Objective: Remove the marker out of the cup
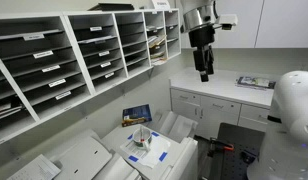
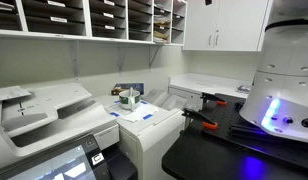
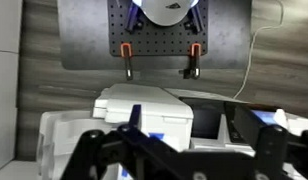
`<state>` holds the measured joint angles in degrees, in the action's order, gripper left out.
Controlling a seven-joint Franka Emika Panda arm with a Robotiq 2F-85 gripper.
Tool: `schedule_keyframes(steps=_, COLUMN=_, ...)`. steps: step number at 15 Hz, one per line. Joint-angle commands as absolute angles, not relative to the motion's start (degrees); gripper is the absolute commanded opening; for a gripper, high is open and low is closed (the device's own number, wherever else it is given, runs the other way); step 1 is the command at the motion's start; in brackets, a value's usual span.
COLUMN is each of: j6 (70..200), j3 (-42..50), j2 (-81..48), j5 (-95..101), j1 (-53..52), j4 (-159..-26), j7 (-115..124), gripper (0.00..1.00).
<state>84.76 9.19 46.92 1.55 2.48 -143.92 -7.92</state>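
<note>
We have the gripper [image 1: 204, 76] hanging high up by the shelves [image 1: 74, 50], fingers spread wide in the wrist view; the cup [image 1: 142, 138] sits far below it, well apart, near the back edge of the white printer top [image 1: 172, 130]; the marker [image 1: 140, 130] stands inside the cup, long axis roughly upright, top end above the rim; its lean we cannot tell.
</note>
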Motion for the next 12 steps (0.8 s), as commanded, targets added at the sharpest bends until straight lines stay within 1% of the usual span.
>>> schedule_keyframes(steps=1, j6=84.7, j3=8.8, j2=46.8, j5=1.3, j1=3.0, j4=-143.8, j7=-8.2, gripper=1.00)
schedule_keyframes(steps=3, j6=84.7, j3=8.8, j2=46.8, j5=1.3, j1=3.0, j4=-143.8, j7=-8.2, gripper=1.00)
schedule_keyframes(steps=6, j6=90.9, j3=8.0, j2=43.6, j5=-1.5, j1=3.1, j4=-143.8, j7=-4.4, gripper=1.00)
schedule_keyframes(steps=9, j6=105.0, j3=5.8, j2=36.4, j5=-5.2, j1=3.8, j4=-144.0, j7=2.6, gripper=1.00)
schedule_keyframes(steps=12, j6=117.3, j3=3.1, j2=25.6, j5=-7.7, j1=3.7, j4=-142.2, j7=9.9, gripper=1.00)
